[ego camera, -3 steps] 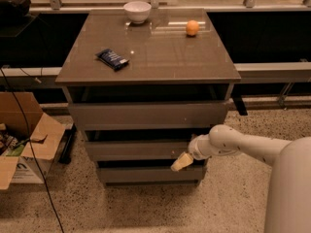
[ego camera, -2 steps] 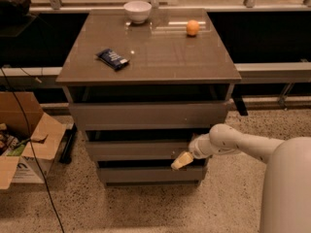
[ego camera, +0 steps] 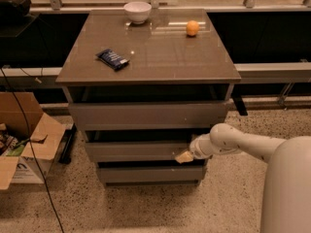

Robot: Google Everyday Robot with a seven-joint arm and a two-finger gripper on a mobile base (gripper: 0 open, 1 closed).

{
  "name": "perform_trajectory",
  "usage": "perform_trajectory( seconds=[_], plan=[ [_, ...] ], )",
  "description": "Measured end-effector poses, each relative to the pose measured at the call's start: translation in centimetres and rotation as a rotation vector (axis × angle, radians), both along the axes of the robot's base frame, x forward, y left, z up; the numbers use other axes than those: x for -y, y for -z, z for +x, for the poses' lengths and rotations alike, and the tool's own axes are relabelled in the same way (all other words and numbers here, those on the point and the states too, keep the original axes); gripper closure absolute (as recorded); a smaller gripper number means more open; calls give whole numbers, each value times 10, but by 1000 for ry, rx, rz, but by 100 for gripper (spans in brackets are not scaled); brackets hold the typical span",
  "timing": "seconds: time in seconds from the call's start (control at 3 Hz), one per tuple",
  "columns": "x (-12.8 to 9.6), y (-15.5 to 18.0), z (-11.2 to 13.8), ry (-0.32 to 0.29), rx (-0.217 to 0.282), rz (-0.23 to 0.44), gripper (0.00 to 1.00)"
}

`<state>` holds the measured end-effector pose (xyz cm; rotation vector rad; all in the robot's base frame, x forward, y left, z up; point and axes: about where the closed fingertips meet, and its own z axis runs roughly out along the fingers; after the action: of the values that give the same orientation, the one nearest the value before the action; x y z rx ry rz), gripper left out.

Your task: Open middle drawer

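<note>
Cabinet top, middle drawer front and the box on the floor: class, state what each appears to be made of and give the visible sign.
Cabinet top: probably glass or glossy laminate, since it mirrors the window light. Middle drawer front: matte grey-taupe panel, perhaps painted board; no sheen. The gripper sits at its right end. Box: brown cardboard, with bent open flaps.

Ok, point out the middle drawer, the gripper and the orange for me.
middle drawer (ego camera: 131,152), camera view, centre of its front panel.
gripper (ego camera: 183,157), camera view, its tan end, at the right end of the drawer front.
orange (ego camera: 192,28), camera view, middle of the fruit.
</note>
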<state>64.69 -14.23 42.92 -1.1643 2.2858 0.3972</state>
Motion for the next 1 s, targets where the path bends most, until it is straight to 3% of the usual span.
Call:
perform_trajectory(
  seconds=[0.33, 0.67, 1.0],
  plan=[
    [0, -8, 0, 0, 0, 0, 64],
    [0, -14, 1, 0, 0, 0, 60],
    [0, -14, 1, 0, 0, 0, 36]
  ],
)
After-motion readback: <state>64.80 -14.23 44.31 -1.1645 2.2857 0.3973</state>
